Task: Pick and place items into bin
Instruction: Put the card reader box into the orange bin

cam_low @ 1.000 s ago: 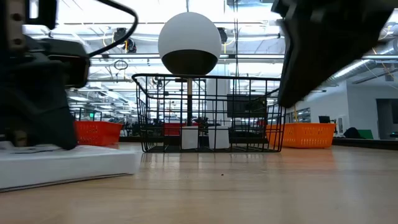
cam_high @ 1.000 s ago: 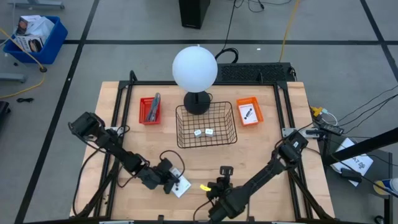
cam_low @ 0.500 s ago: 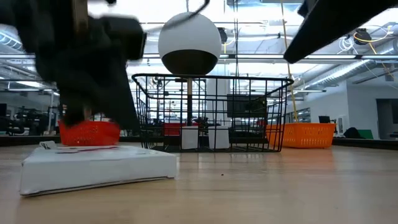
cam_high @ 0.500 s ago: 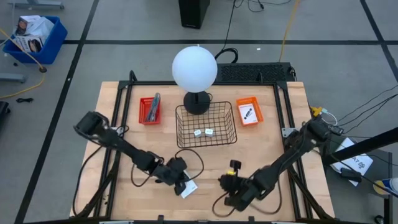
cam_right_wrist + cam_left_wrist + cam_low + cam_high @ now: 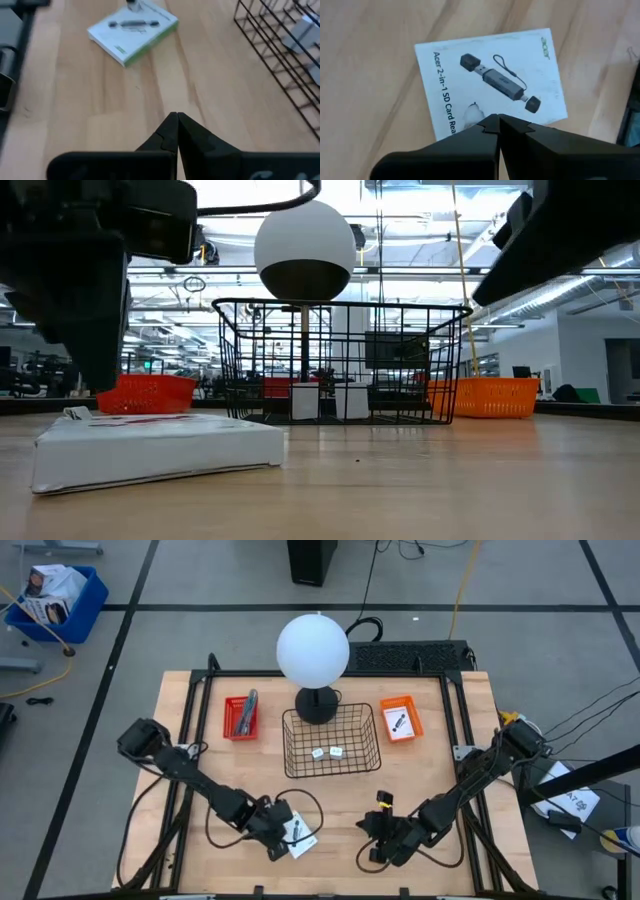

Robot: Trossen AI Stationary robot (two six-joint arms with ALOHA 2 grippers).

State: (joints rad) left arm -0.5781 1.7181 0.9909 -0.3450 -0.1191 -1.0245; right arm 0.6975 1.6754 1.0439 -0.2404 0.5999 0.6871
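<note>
A flat white box printed with a dark card reader (image 5: pixel 300 837) lies flat near the table's near edge; it also shows in the low view (image 5: pixel 160 445) and the left wrist view (image 5: pixel 485 75). My left gripper (image 5: pixel 282 832) (image 5: pixel 497 120) is shut, with its tips over the box's edge on its left side. My right gripper (image 5: pixel 375 830) (image 5: pixel 176 117) is shut above bare wood, to the right of the box (image 5: pixel 132 35). The black wire basket (image 5: pixel 332 740) holds two small white items (image 5: pixel 327 752). My left gripper has its shut fingertips (image 5: pixel 490 125) over the box's edge (image 5: pixel 465 117), coming from the table's left. I cannot tell whether they touch the box. The box lies flat on the table.
The white globe lamp (image 5: pixel 313 650) stands behind the basket. A red bin with a grey tool (image 5: pixel 240 717) sits left of the basket. An orange bin holding a white card with a dark mark (image 5: pixel 400 720) sits to its right. Bare wood lies between the basket and the grippers.
My left gripper moved toward the table's right and the box slid right with it, then the gripper drew back a little to the left. My right gripper moved toward the table's right, away from the box. The box has kept its place in the last half second.
</note>
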